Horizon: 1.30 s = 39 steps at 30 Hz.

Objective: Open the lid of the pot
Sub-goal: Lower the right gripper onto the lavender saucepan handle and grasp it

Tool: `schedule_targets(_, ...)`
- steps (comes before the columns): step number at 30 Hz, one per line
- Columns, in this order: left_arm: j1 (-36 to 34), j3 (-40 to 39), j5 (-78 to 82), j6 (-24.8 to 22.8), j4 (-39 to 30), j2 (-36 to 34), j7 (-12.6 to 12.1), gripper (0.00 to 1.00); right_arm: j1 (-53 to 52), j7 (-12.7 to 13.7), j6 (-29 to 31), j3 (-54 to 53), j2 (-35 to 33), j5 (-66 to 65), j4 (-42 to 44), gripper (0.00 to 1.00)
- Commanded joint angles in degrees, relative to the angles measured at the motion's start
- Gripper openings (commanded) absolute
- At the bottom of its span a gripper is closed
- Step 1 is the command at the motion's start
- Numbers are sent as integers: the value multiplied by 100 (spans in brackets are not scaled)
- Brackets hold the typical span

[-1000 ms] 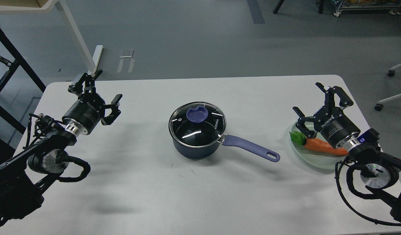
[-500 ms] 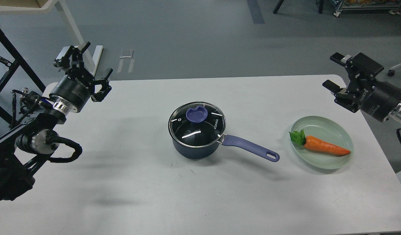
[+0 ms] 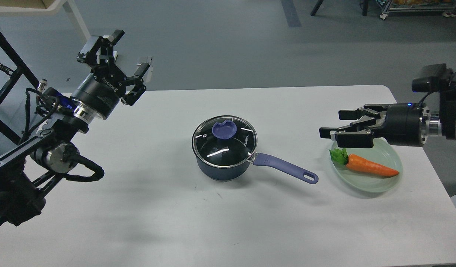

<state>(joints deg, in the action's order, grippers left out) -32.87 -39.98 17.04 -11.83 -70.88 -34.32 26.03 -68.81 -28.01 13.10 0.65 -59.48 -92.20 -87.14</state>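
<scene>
A dark blue pot (image 3: 222, 168) stands in the middle of the white table (image 3: 157, 207). Its glass lid (image 3: 224, 141) with a purple knob (image 3: 223, 130) sits closed on it. The purple handle (image 3: 285, 168) points right. My left gripper (image 3: 131, 52) is open and empty, raised at the table's far left, well away from the pot. My right gripper (image 3: 333, 123) is open and empty, pointing left, hovering over the left rim of the plate, to the right of the pot's handle.
A pale green plate (image 3: 383, 181) with an orange carrot (image 3: 369, 166) lies on the right side of the table, under my right gripper. A table leg and black frame stand off the table's left far corner.
My left gripper has risen and moved right. My right arm has swung from the table's right edge inward and turned level, now pointing left over the plate.
</scene>
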Motion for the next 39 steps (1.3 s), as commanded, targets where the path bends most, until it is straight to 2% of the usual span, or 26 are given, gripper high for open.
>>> schedule_targets(1,26,26,1,40,-137,-31,-1,99,-703,1,-264,891,418,-325,12,99)
schedule_targets(5,26,79,1,146,-216,-57,-1,99,-1011,1,-334,1455,911,-369,109,98)
schedule_targets(14,26,79,1,286,-409,-83,-1,99,-994,1,-809,2175,1860,-334,961,90)
schedule_targets(26,43,79,1,304,-427,-31,-1,99,-625,1,-853,2326,2028,-307,1129,72)
schedule_targets(32,43,96,1,304,-427,-13,-1,99,-555,1,-994,2326,2089,-307,1155,72)
schedule_targets(39,43,105,1,296,-427,-13,-1,99,-493,1,-1125,2326,2502,-272,1392,68)
